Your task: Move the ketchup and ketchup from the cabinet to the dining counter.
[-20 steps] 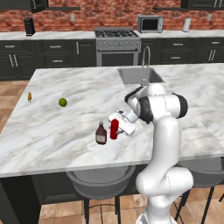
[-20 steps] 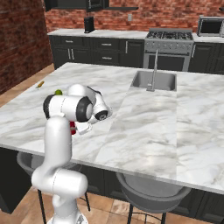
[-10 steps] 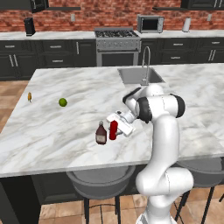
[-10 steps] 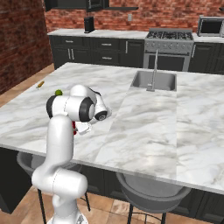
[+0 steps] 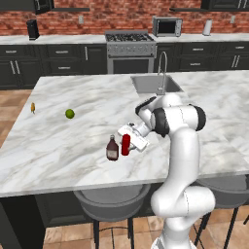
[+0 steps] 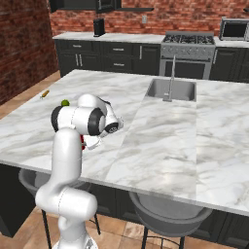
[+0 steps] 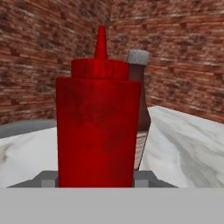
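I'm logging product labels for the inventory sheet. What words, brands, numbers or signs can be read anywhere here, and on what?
No text can be read anywhere.
Red ketchup bottle: plain red, no label.
Dark ketchup bottle: a pale label patch low on its side, too blurred to read.
Microwave and stove: any panel markings are too small to make out.

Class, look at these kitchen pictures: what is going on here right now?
A white robot arm's gripper is closed around a red ketchup bottle, which stands upright on the marble island counter. A dark brown bottle stands right beside it. A lime lies farther off on the same counter.
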Controlling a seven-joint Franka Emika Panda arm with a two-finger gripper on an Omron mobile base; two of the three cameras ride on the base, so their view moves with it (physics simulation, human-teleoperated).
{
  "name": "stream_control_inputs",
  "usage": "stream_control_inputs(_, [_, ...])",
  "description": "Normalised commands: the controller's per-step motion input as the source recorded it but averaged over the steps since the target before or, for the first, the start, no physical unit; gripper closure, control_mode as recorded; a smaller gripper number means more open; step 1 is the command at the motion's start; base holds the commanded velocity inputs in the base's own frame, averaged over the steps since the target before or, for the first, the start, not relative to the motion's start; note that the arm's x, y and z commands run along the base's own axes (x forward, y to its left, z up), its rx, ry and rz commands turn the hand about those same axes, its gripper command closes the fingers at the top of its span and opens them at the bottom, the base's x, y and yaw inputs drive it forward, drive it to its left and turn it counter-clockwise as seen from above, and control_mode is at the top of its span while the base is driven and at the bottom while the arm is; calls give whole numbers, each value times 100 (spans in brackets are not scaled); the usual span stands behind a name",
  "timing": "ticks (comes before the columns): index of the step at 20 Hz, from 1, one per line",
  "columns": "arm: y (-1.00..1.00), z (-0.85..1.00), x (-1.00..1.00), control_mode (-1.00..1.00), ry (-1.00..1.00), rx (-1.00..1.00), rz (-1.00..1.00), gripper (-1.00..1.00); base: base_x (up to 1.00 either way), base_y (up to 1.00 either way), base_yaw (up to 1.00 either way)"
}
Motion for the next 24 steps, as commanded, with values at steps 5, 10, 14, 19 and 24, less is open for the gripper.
stream_control_inputs(5, [0,-19,-1,-100,-8,0,0,100,0,0,0])
stream_control_inputs(10, [-2,-15,0,-100,-7,0,0,-100,0,0,0])
stream_control_inputs(14, [-11,-10,3,-100,-4,0,0,-100,0,0,0])
stream_control_inputs(19, [-11,-8,1,-100,-2,0,0,-100,0,0,0])
stream_control_inputs(24, [-1,-2,3,-100,-6,0,0,-100,0,0,0])
